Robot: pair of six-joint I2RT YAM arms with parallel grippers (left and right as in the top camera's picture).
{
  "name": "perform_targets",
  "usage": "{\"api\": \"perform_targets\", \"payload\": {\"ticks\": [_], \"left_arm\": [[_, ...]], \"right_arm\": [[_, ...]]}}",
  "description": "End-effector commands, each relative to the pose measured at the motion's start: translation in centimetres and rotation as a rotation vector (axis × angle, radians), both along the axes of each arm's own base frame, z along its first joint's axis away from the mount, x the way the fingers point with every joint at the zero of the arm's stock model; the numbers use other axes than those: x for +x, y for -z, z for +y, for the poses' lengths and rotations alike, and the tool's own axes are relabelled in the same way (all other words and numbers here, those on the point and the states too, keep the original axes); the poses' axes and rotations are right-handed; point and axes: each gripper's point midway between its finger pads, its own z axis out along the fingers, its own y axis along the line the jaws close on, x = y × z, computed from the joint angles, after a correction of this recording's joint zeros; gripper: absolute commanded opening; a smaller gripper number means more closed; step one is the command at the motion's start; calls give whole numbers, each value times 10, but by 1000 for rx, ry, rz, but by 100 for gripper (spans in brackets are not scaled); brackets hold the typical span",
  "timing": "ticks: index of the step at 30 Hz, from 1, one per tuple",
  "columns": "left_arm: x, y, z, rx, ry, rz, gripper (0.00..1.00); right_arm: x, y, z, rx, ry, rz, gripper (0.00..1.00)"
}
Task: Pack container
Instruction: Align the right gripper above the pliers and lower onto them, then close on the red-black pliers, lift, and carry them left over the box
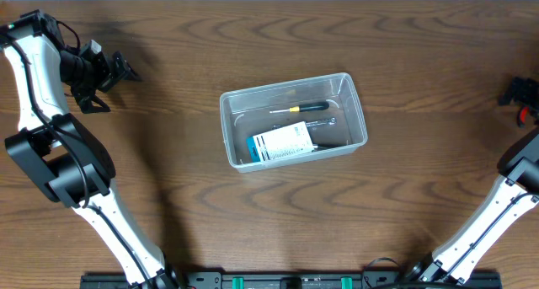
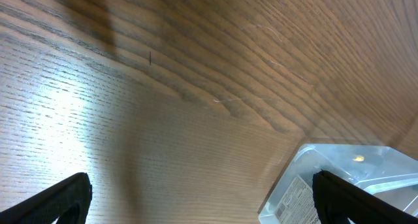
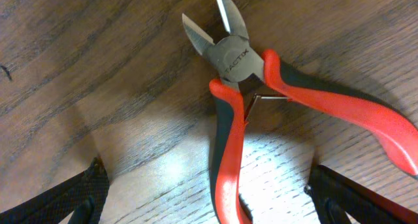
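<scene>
**Q:** Where do the cutters [image 3: 261,100] lie from my right gripper [image 3: 209,204]?

**A:** Just ahead of its wide-open jaws, blades toward twelve o'clock and handles toward five. My left gripper [image 2: 202,208] is also spread and empty. The container [image 1: 293,120] is at nine o'clock, well apart.

Overhead top-down, left wrist shares container [image 1: 286,85] [image 2: 339,155]

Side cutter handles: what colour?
The cutter handles are red with dark grey inner strips; clearest in the right wrist view.
</scene>
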Motion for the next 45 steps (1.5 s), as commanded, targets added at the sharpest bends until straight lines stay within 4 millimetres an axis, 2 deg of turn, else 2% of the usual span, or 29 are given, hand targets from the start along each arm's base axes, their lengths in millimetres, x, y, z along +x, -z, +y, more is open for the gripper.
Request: {"api": "perform_targets", "payload": {"ticks": [1,3,6,15,20,25,31,34,39,42,45], "left_arm": [[2,-15,4,23,-2,-38,98],[2,-15,4,23,-2,-38,98],[2,-15,4,23,-2,-38,98],[2,-15,4,23,-2,-38,98],[2,-15,4,23,-2,-38,98],[2,-15,4,23,-2,-38,98],[2,-15,4,23,-2,-38,98],[2,-15,4,23,-2,-38,98],[2,-15,4,23,-2,-38,98],[2,-15,4,23,-2,-38,98],[2,-15,4,23,-2,-38,98]], "right_arm": [[-2,15,6,32,-2,13,99],[0,15,5,27,-3,7,99],[1,15,4,24,-3,3,94],[3,15,3,19,12,-6,66],[4,15,2,16,28,-14,43],[5,14,1,13,28,-18,36],[5,14,1,14,30,-17,7],[4,14,2,18,38,-14,2],[3,5,8,23,31,-8,1],[8,-12,12,8,14,-26,1],[18,-45,21,-22,-57,-71,1]]}}
